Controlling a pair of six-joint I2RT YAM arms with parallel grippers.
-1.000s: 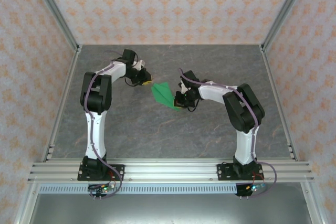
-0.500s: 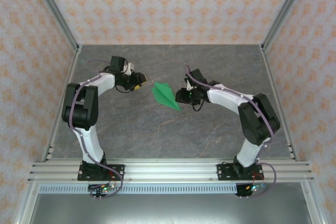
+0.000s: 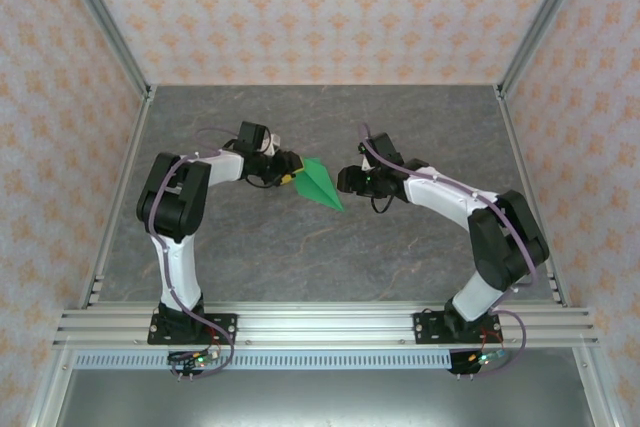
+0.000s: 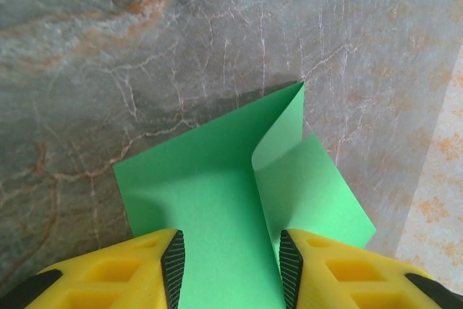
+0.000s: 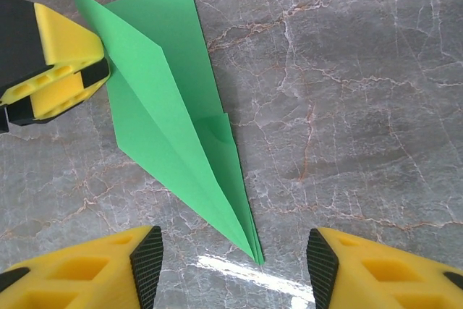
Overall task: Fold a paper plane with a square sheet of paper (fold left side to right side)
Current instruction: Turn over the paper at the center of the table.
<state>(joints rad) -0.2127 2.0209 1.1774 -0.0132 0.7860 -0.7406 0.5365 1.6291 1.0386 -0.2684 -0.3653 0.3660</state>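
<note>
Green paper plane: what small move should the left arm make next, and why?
Probably close the left fingers on the wide end of the paper plane. They stand open with that end lying between them, one flap lifts off the sheet, and the right fingers are open, short of the pointed tip, so nothing seems to hold the paper now.

One paper plane [image 3: 320,184] (green) — two hands: left hand [image 3: 291,176], right hand [image 3: 344,180] — one table [image 3: 300,247].

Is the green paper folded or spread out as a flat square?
Folded: the thin bright green paper sheet forms a narrow pointed dart of overlapping layers, one flap lifted off the rest.
</note>
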